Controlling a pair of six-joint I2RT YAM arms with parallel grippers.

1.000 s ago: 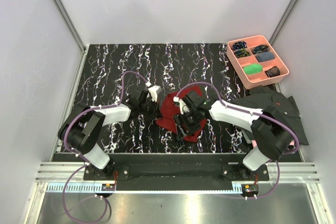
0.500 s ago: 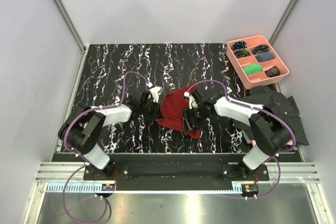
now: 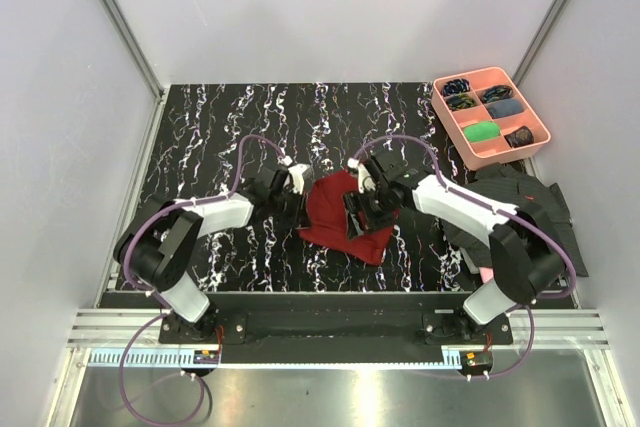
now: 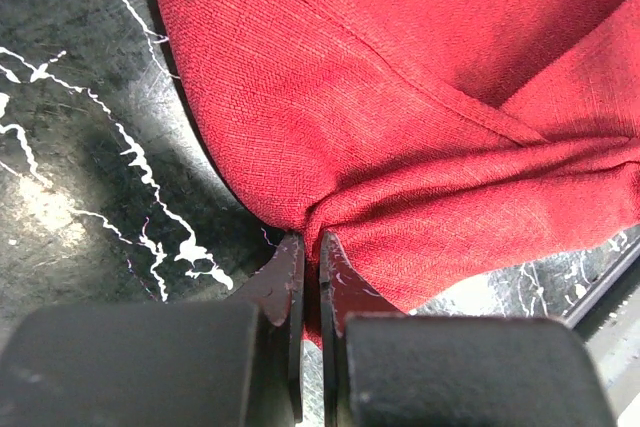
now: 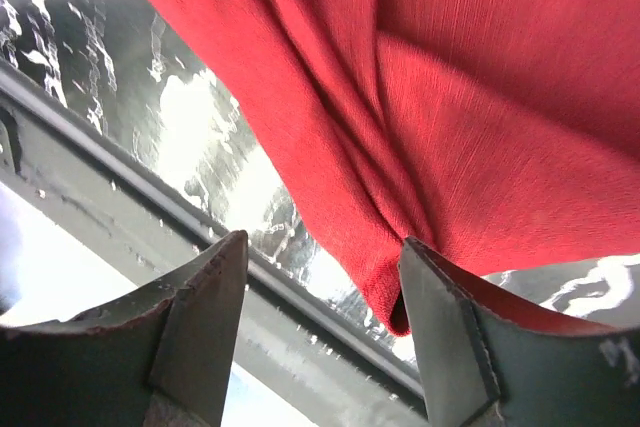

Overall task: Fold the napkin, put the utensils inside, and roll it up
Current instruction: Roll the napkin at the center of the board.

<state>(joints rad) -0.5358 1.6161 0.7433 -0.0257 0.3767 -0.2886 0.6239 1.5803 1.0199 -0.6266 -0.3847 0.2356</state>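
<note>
Low over the table (image 3: 200, 127), my left end effector (image 4: 308, 247) pinches a corner of the maroon napkin (image 3: 322, 215). My right end effector (image 5: 322, 257) hangs spread beside a fold. The cloth looks soft, light and limp, best gripped at corners.

My left arm (image 3: 205, 219) and right arm (image 3: 455, 205) are built alike: smooth white shells over the long links, with bulky rounded black joints between them. A thin purple cable (image 3: 252, 138) runs along each arm in the open. My left claw (image 4: 310, 247) ends in thin dark blades scratched pale at the tips, set on blocky matte black bodies. My right claw (image 5: 322, 242) has dark grey wedge-shaped fingers (image 5: 200, 307) with worn, lighter edges.
</note>
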